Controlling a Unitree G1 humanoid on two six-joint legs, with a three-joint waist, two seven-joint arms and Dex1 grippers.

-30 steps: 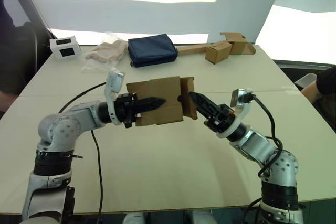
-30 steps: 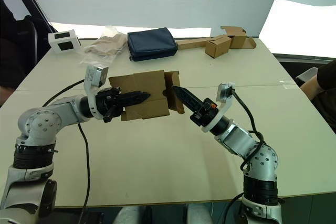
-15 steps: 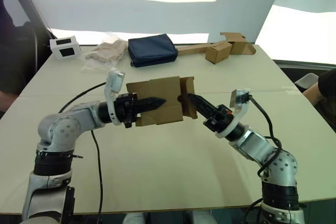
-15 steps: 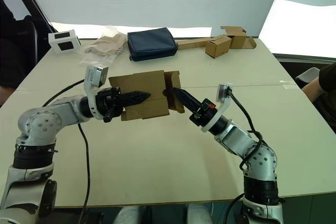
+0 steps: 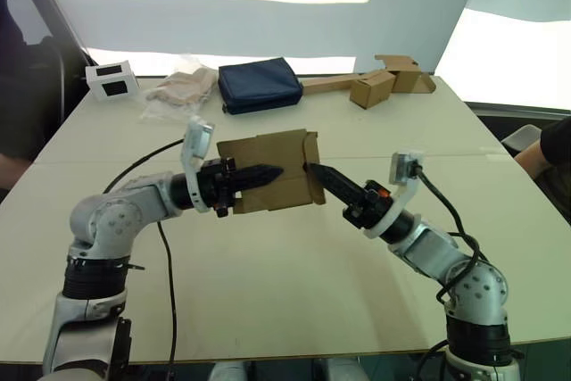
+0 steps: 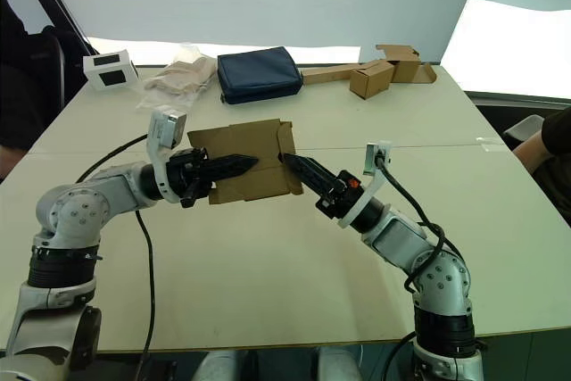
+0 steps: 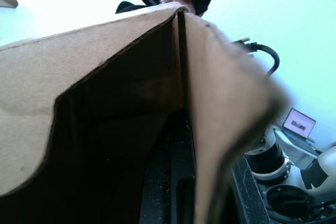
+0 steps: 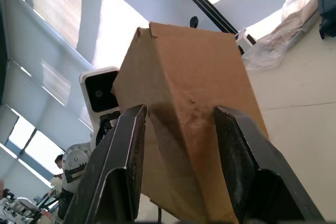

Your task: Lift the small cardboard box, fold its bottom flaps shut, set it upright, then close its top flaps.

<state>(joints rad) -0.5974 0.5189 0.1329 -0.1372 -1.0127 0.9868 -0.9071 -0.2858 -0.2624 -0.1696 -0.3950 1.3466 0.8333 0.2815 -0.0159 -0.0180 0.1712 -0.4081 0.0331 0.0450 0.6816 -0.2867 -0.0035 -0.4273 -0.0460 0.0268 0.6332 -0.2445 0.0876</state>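
The small cardboard box [image 5: 272,171] hangs on its side above the table's middle. My left gripper [image 5: 268,173] is shut on its wall, one black finger along the outside and the other finger [image 7: 170,182] inside. The top flaps [image 5: 230,151] spread open at that left end. At the box's right end the bottom flaps [image 5: 314,183] lie folded in, nearly flat. My right gripper [image 5: 314,169] is open with its tips against that end. In the right wrist view its two fingers [image 8: 126,171] stand apart with the box [image 8: 184,66] just beyond them.
At the table's back lie a navy pouch [image 5: 259,85], a clear bag [image 5: 178,91], a white device [image 5: 109,80] and a cardboard strip with small boxes [image 5: 375,85]. A person sits at the right edge [image 5: 555,153], another at the left [image 5: 13,95].
My right gripper has moved left against the box's right end, and the flap that stuck out there has folded in. The left gripper keeps hold of the box.
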